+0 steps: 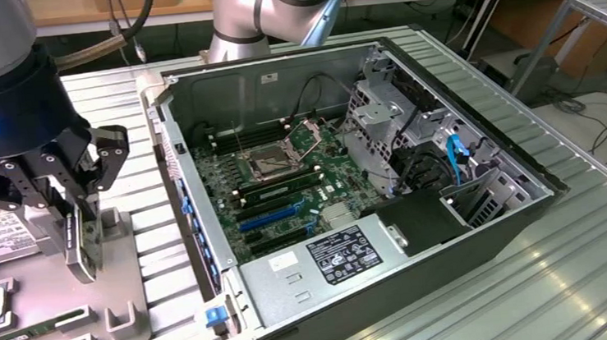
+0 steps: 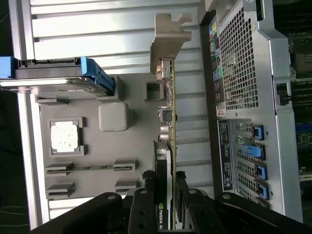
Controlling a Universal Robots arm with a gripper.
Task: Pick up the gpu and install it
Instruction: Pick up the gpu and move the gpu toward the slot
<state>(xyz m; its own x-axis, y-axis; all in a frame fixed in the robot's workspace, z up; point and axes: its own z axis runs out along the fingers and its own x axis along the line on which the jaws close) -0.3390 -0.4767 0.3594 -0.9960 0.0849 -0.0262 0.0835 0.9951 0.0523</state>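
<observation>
Computer case [image 1: 373, 213] lies on its side on the ribbed metal bench [image 1: 588, 277] with the side panel off. Inside it: a green motherboard [image 1: 295, 191] with an uncovered processor socket [image 1: 277, 164], a row of mostly black card slots [image 1: 267, 216], one of them blue, on the side of the board nearer the case's rear panel, a silver power supply [image 1: 327, 254] with a black label at one end of the case, a metal drive cage [image 1: 384, 113] on the far side from the rear panel, and a blue cable [image 1: 457, 156] beside that cage. No card stands in the card slots. Grey parts tray [image 1: 130, 321] sits on the bench just beside the case's rear panel, on the exterior view's left of the case. In the tray: a hard drive [image 2: 53, 80] with blue side rails, a square silver processor chip [image 2: 65, 135] in its own recess, and a thin memory stick [image 2: 90, 167] held on edge between two clips. The gpu is held on edge above the tray along the side nearest the case, its silver bracket at the end away from the gripper [image 2: 163, 176]. Its lower edge has cleared the tray. The jaws are partly closed and clamped on the gpu, one finger [image 2: 145, 187] against each flat face, at the end with the black cooler. In the exterior view the gripper [image 1: 74, 213] hangs over the tray, away from the case opening, with the gpu [image 1: 82, 251] below it.
</observation>
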